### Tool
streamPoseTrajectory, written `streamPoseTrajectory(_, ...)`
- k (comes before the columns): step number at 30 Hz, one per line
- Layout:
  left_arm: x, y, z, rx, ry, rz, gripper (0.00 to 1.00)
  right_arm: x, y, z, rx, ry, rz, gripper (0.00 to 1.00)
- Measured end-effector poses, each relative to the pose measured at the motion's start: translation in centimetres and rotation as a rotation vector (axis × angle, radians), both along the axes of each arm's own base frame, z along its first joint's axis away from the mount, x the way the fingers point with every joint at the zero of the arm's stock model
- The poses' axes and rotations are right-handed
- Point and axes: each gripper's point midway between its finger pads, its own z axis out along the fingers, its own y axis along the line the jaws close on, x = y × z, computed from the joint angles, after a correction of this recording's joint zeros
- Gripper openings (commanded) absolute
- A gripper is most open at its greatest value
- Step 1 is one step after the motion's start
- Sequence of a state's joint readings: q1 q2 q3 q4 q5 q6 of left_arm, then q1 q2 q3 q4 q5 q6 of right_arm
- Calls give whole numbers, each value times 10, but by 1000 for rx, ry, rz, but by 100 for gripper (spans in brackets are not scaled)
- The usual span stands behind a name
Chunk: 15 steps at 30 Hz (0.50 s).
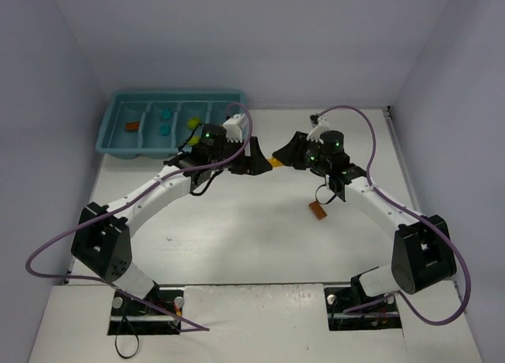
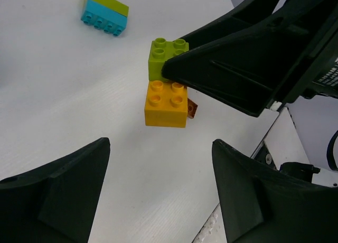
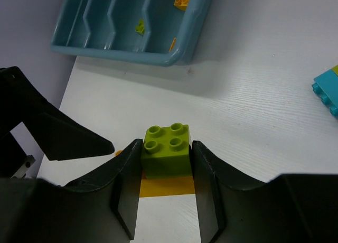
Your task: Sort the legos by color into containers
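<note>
My right gripper [image 3: 167,158] is shut on a lime green lego [image 3: 167,150], with a yellow-orange lego [image 3: 166,186] stuck to its underside. In the left wrist view the same lime lego [image 2: 168,58] and yellow-orange lego [image 2: 166,103] hang from the right gripper's fingers [image 2: 232,74]. My left gripper [image 2: 161,185] is open and empty, facing that pair from close by. Seen from above, the left gripper [image 1: 254,156] and right gripper [image 1: 286,156] meet at mid-table with the yellow-orange lego [image 1: 276,162] between them. The teal tray of containers [image 1: 106,134] holds several legos.
A teal and lime stack [image 2: 104,13] lies on the table beyond the held pair. A brown-orange lego [image 1: 318,211] lies near the right arm. The tray's rim [image 3: 121,55] is at the far left, by the side wall.
</note>
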<state>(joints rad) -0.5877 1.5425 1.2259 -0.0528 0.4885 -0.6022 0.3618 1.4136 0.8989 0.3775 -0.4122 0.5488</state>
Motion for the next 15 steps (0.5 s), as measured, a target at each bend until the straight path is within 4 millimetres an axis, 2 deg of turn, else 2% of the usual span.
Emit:
streamPoseTrajectory(9,15,-13,-2,46,-14,11,66,0,4,5,16,-17,21,0)
streamPoseTrajectory(15,23,-18,0,66,-29,27,55,0,4,6,18,-17,21,0)
